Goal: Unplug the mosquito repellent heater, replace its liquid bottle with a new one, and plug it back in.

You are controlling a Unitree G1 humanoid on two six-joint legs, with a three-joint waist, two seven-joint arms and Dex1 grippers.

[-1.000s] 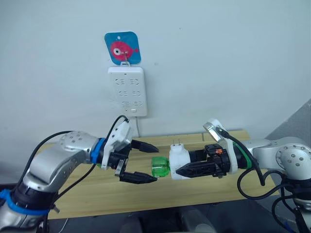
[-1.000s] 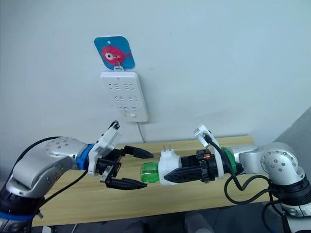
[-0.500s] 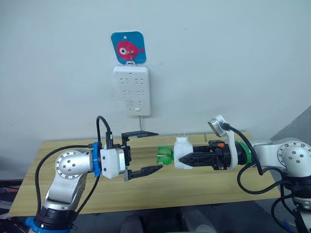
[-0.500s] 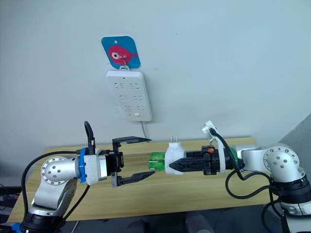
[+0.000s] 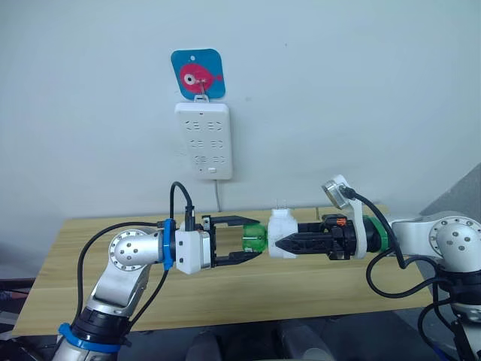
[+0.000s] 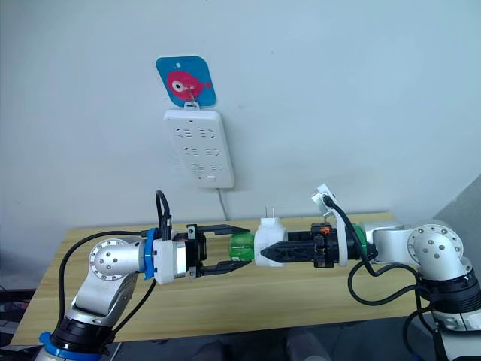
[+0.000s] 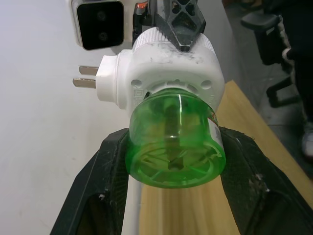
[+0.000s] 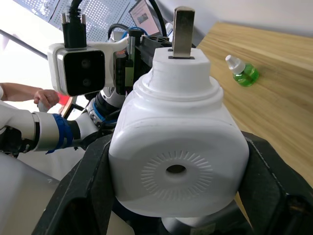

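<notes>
Left wrist view: my left gripper [image 7: 171, 196] fingers sit apart, flanking the green translucent liquid bottle [image 7: 173, 144] w/o clamping. My right gripper [image 5: 282, 245] is clamped on the small white rounded plastic mosquito repellent heater [image 5: 282, 234], prongs up, above the wooden table [image 5: 301, 289]. No legible writing.

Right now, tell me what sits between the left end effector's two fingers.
The green bottle screwed into the mosquito repellent heater, seen in the left wrist view between the left end effector fingers.

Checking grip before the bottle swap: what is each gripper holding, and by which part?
Right gripper clamps the white rounded plastic heater by its body sides. Left gripper straddles the green translucent bottle; contact cannot be told.
</notes>
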